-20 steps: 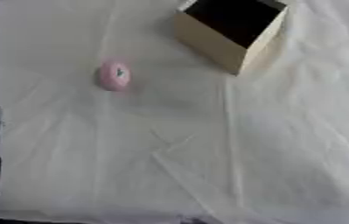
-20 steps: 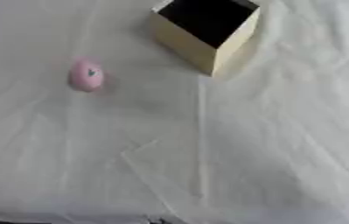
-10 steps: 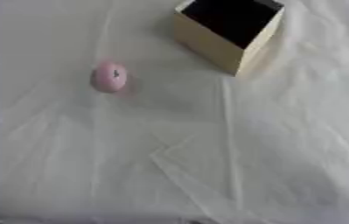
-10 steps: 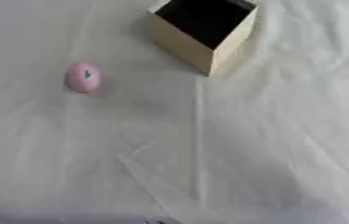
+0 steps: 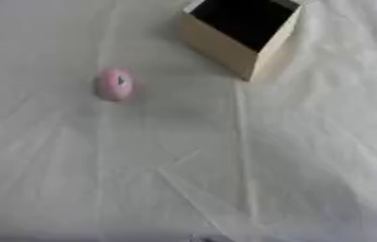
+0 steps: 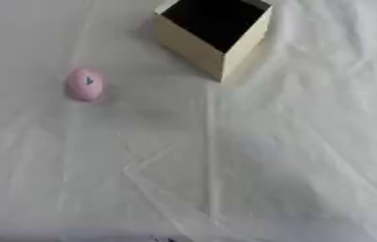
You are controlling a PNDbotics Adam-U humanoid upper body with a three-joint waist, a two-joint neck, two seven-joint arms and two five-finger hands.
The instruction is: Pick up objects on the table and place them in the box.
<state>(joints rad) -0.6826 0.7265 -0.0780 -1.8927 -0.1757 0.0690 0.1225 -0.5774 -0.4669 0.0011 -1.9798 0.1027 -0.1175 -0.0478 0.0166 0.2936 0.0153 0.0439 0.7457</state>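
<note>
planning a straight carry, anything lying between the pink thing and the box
Nothing. Between the pink thing and the box there is only bare creased white cloth, clearest in the left eye view.

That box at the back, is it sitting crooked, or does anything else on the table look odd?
The box stands upright but turned, one corner pointing toward the camera; its dark inside looks empty. The pink egg-shaped thing lies alone to its left, apart from it, undamaged. The white cloth is creased. Nothing looks spilled or broken, and neither robot hand is in view.
</note>
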